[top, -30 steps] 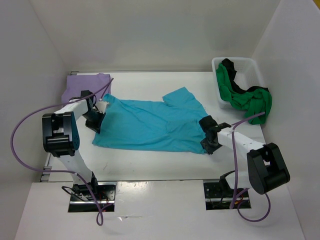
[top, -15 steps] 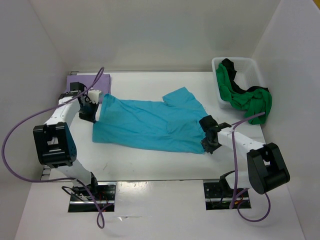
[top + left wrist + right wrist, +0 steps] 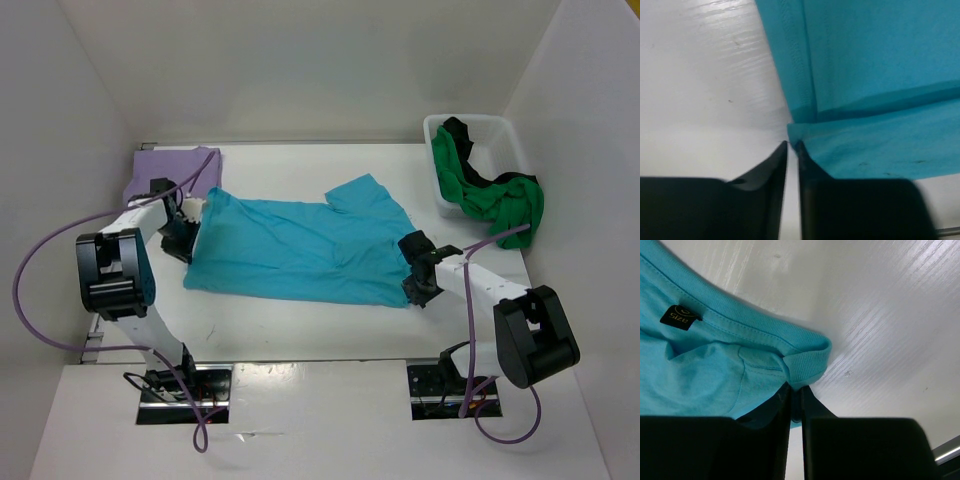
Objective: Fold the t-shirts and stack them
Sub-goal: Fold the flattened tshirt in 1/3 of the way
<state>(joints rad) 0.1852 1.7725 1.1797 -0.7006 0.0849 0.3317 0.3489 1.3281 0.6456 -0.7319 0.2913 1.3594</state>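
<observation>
Grips the collar of the turquoise shirt point(image 3: 300, 245), spread flat at mid-frame on the table point(image 3: 300, 320), with the right gripper point(image 3: 795, 390) clamped at its right edge. Sets the left gripper point(image 3: 792, 145) at the shirt's left edge, fingers nearly together; cannot tell whether on cloth.

White bin point(image 3: 497, 140) far right on table point(image 3: 300, 170).

Top cam: fixed, high over the near edge, tilted down, far enough back to take in the whole surface point(image 3: 300, 325). Wrist cams: close-up, looking along their own fingers, left gripper point(image 3: 792, 146) at the turquoise shirt point(image 3: 300, 245) hem corner, right gripper point(image 3: 795, 390) at its collar. All three share that shirt
</observation>
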